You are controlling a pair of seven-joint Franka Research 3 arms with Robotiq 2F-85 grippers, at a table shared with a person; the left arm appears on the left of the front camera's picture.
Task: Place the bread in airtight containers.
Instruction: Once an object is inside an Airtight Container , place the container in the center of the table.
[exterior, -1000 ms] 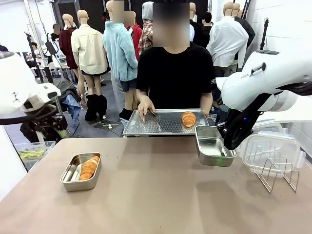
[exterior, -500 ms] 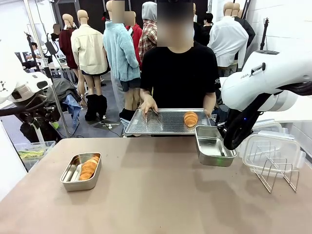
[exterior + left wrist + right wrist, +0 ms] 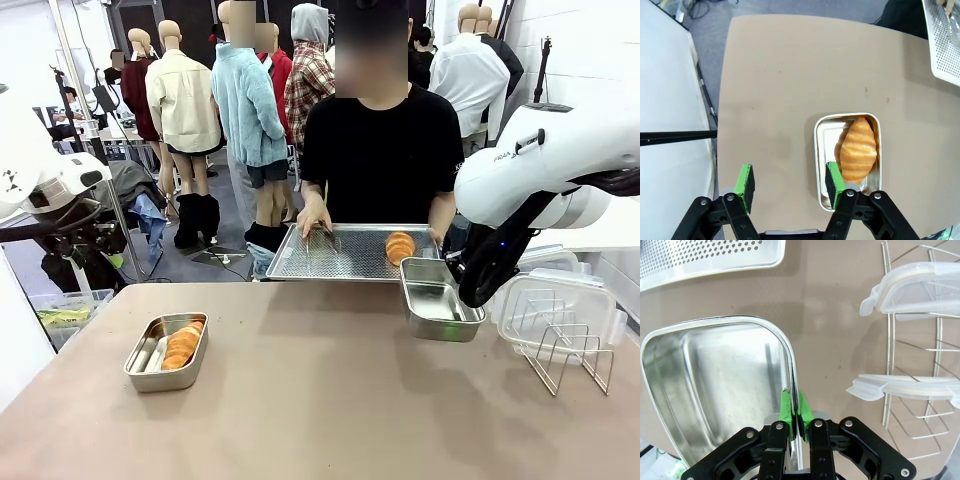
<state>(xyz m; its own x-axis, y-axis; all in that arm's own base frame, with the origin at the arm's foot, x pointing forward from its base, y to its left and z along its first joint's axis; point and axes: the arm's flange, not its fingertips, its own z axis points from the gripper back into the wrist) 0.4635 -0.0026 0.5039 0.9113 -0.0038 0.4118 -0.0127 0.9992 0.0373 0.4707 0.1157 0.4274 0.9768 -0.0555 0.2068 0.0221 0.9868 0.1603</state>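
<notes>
A ridged croissant-like bread [image 3: 183, 343] [image 3: 858, 149] lies in the left airtight container [image 3: 150, 372] [image 3: 818, 150], a lidless steel pan on the table's left side. My left gripper [image 3: 789, 184] hangs open high above the table beside that pan, holding nothing. A second, empty container [image 3: 437, 310] [image 3: 715, 380] is at the far right, and my right gripper [image 3: 466, 300] [image 3: 794, 412] is shut on its rim. The other bread, an orange-brown bun [image 3: 400, 245], rests on a perforated steel tray [image 3: 340, 262] [image 3: 700, 257] that a person holds at the far edge.
Two clear white-rimmed lids [image 3: 920, 287] [image 3: 910, 387] stand in a wire rack [image 3: 565, 350] at the right edge, next to the empty container. The person's hand [image 3: 312, 215] rests on the tray's left part. Bare tabletop [image 3: 320, 400] lies in the middle and front.
The person has shifted the tray with the bun to the right, nearer the empty container. My left arm has drifted slightly; the right gripper keeps its hold.
</notes>
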